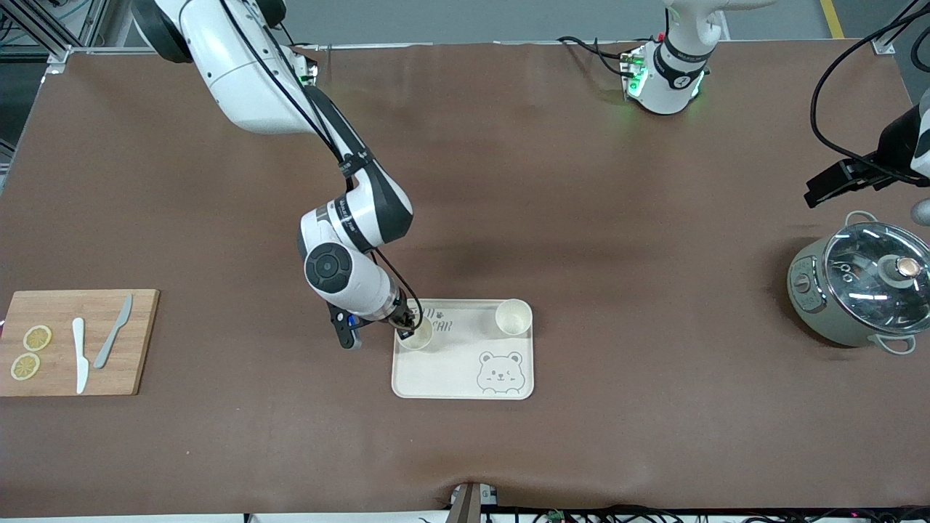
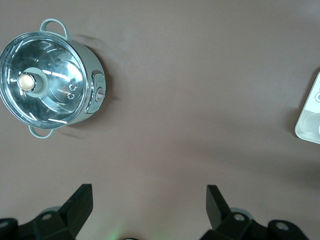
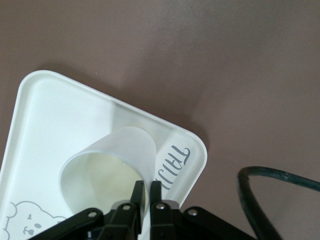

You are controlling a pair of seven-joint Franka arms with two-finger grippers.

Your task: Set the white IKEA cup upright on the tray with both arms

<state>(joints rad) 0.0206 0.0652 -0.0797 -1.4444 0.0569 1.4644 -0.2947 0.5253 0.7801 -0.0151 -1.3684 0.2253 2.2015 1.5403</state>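
The right gripper [image 1: 408, 325], jaws pinched on the rim of the upright white cup [image 3: 112, 167], sits directly above it at the tray [image 1: 436, 378] corner by the lettering, while the left gripper [image 2: 149, 207] waits wide open and empty near the pot [image 1: 861, 289].

the front view looks down from high across the table [image 1: 508, 181], facing both arms. the right wrist view sits close above the tray [image 3: 45, 115]; the left wrist view hangs high, sharing the tray's [image 2: 307, 120] edge.

Two cups [image 1: 513, 317] on tray [image 1: 450, 374]
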